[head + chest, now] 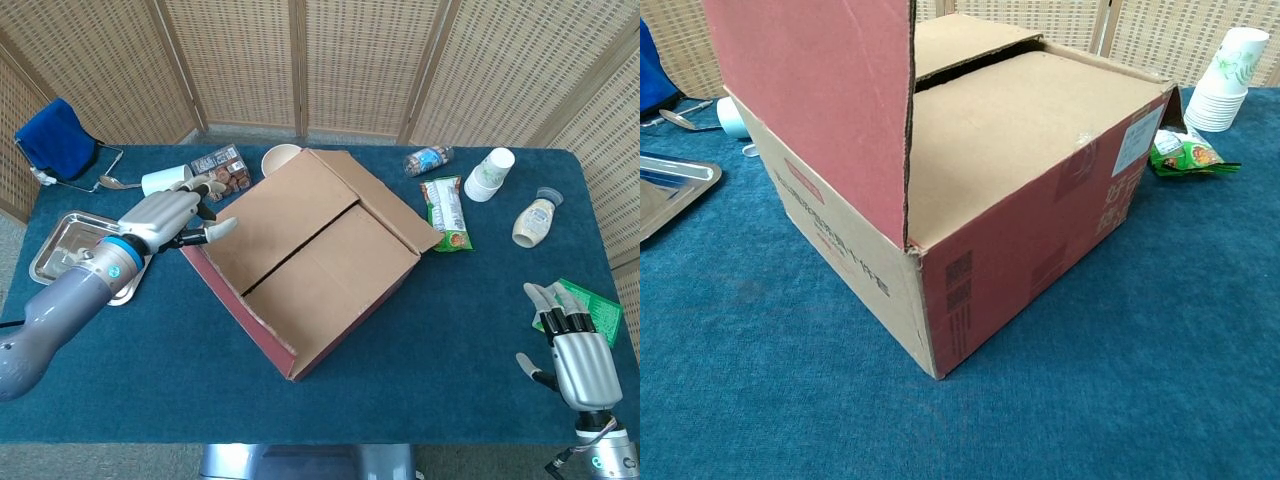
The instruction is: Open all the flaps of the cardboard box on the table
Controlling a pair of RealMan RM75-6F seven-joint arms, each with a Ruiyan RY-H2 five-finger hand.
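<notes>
The cardboard box (pixel 320 260) sits mid-table, turned at an angle. Its near-left long flap (pixel 240 305) stands about upright and fills the upper left of the chest view as a red flap (pixel 810 110). My left hand (pixel 170 215) holds that flap's far end, thumb on the box side and fingers outside. Two brown inner flaps (pixel 290 205) (pixel 1030 110) lie flat across the top with a seam between them. The far long flap (pixel 385 195) is folded outward. My right hand (pixel 575 360) rests at the table's near right corner, fingers apart, holding nothing.
A steel tray (pixel 60 240) lies under my left forearm. A white mug (pixel 165 180), a snack box (pixel 222 163) and a bowl (pixel 280 157) stand behind the box. Right of it are a snack packet (pixel 447 212), stacked paper cups (pixel 490 172), a bottle (pixel 533 220) and a green packet (pixel 590 305).
</notes>
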